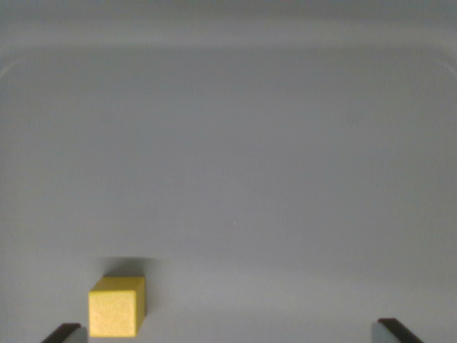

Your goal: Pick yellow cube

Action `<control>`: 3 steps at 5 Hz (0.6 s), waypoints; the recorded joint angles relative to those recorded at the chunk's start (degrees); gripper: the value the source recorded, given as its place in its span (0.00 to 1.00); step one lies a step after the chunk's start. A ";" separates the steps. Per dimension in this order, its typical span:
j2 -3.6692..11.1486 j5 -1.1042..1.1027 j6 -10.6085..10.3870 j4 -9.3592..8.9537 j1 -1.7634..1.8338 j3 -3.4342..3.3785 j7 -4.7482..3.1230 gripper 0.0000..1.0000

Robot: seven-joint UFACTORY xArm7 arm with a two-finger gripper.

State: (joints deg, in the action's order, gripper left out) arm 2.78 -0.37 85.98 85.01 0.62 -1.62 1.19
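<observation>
While we look down from the wrist, we see a small matte yellow cube [117, 308] resting in a plain pale grey tray [235, 164], low in the wrist view's left. Our hand [232, 332] has its two dark fingertips spread wide — one [63, 333] at the bottom left corner, the other [397, 331] at the bottom right — and it holds nothing. We find the cube between them, just beside the left tip and well apart from the right one. A soft shadow lies behind the cube on the tray floor — beyond it the surface runs smooth and featureless.
</observation>
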 joint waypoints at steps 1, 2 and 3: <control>0.29 -0.04 -1.76 -1.54 0.30 -0.22 0.46 0.00; 0.29 -0.04 -1.76 -1.54 0.30 -0.22 0.46 0.00; 0.60 -0.09 -3.63 -3.18 0.62 -0.46 0.94 0.00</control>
State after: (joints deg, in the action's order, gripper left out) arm 3.38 -0.46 82.35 81.83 1.24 -2.08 2.13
